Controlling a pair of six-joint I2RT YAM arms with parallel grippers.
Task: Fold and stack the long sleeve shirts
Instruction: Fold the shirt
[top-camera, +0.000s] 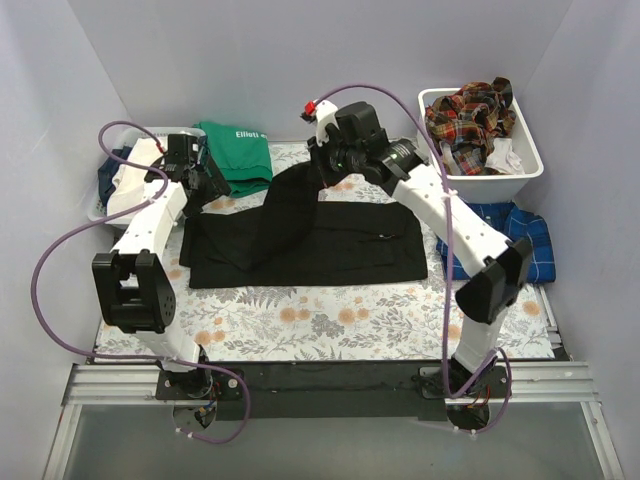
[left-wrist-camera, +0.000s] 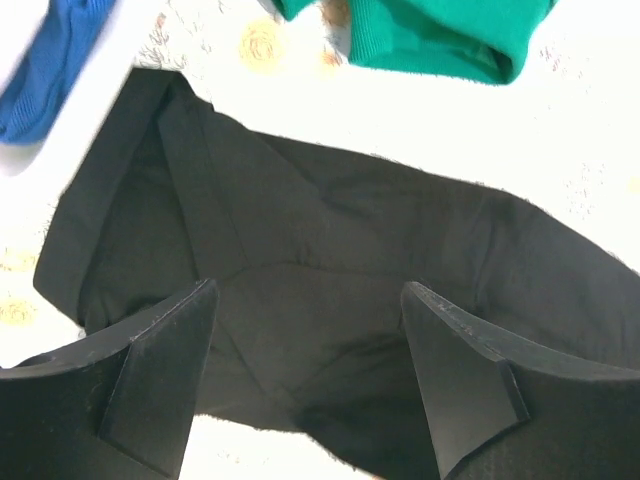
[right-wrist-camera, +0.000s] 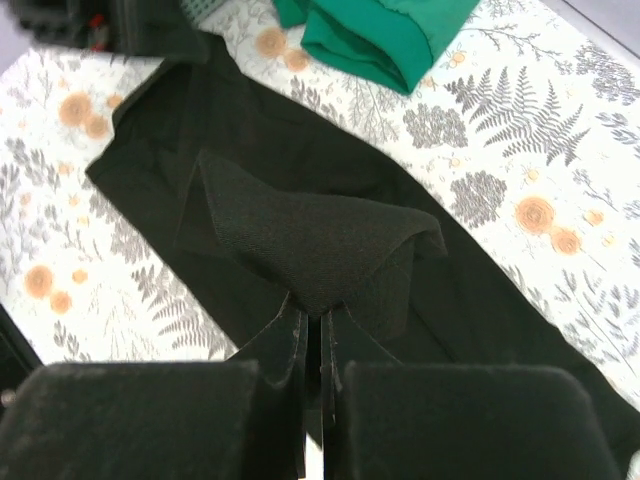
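Observation:
A large black long sleeve shirt (top-camera: 330, 250) lies spread on the flowered table. My right gripper (top-camera: 322, 165) is shut on a fold of it (right-wrist-camera: 310, 240) and holds that part lifted above the rest at the far middle. My left gripper (top-camera: 200, 190) is open, jaws wide apart, just above the shirt's far left corner (left-wrist-camera: 300, 290). A blue plaid shirt (top-camera: 515, 235) lies at the right, behind the right arm. Red-orange plaid shirts (top-camera: 470, 112) fill the white bin at the back right.
A folded green top with white lettering (top-camera: 238, 155) lies at the back, also in the wrist views (left-wrist-camera: 440, 35) (right-wrist-camera: 385, 30). A white bin (top-camera: 125, 185) with blue cloth (left-wrist-camera: 45, 70) stands at the left. The white bin (top-camera: 520, 165) stands back right.

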